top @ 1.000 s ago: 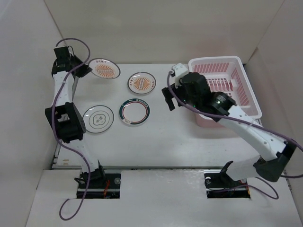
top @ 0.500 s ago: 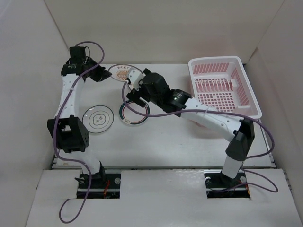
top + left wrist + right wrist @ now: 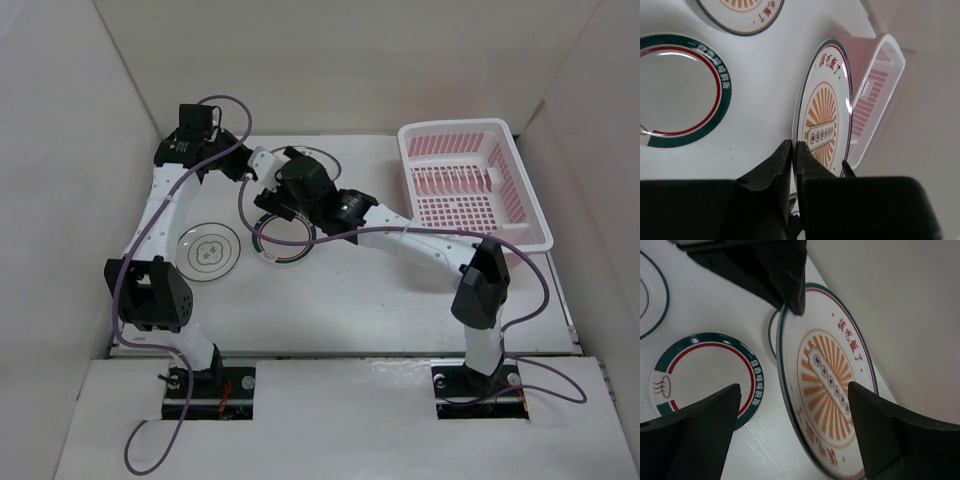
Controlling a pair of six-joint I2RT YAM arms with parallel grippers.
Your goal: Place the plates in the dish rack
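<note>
Loading tally: nothing racked, four pending. Ring-motif plate [image 3: 207, 252] and green-rimmed plate [image 3: 680, 90] lay flat on the table [image 3: 380, 290]. Left end effector [image 3: 794, 150] pinched a sunburst plate [image 3: 824, 125] upright; right end effector [image 3: 792, 390] gaped wide about it, gripping nothing. Second sunburst plate [image 3: 740, 12] lay beyond. Dish rack [image 3: 455, 128], far right, stood unloaded.

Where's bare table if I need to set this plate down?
Free: near table strip between the thin-ring plate, green-rimmed plate and arm bases; also the dish rack floor. Crowded: far left, around left hand, right hand and the sunburst plate.
</note>
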